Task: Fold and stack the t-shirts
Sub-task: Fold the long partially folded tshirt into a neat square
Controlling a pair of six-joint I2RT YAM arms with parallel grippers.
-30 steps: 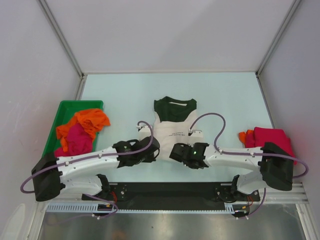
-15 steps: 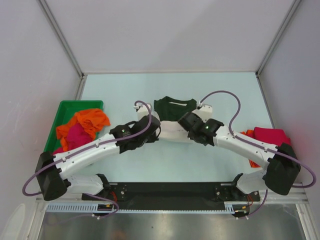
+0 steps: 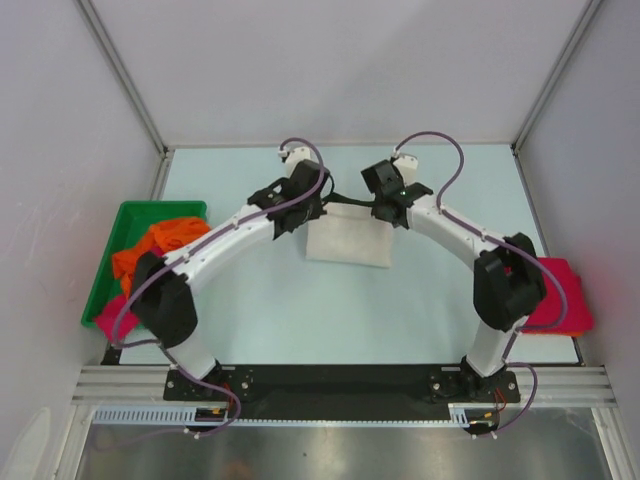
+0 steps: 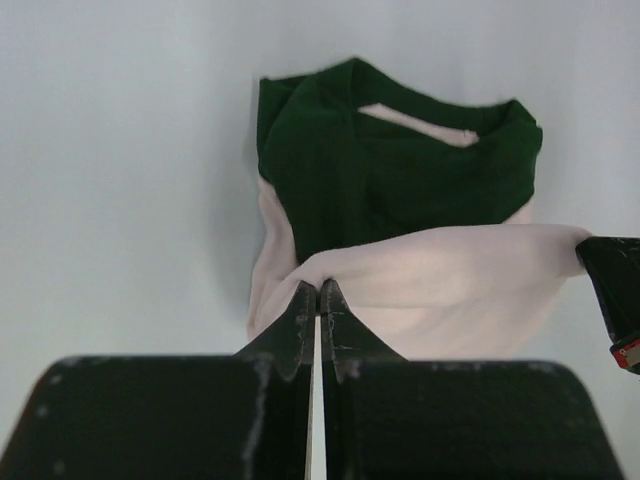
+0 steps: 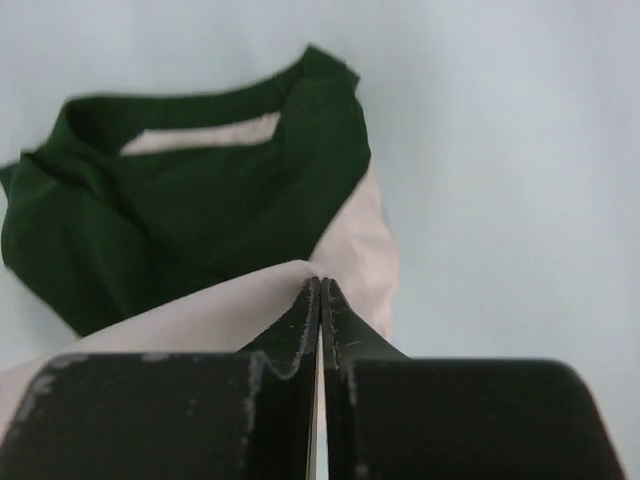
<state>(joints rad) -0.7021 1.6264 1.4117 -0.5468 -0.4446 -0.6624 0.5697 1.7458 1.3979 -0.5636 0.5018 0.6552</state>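
Centrally on the counter lies the cream tee with dark green sleeves, its collar end toward the back wall. The cream hem is doubled up over the body. Both wrist views show that hem raised as a loose band stretched between the two arms, above the green collar part. The left fingers are pinched fully together on the hem's left corner. The right fingers are pinched together on its right corner, no gap showing in either pair.

Bare counter runs on all sides of this tee: a wide stretch between its near fold and the arm bases, a narrower strip up to the back wall, and open lanes to left and right. Side walls close the counter on both flanks.

Five tees show in all. Besides the cream one, one orange tee and one magenta-pink tee sit heaped in the single green bin, hard against the left wall. One crimson tee lies over a second orange one at the counter's right edge, partly hidden behind the right arm.
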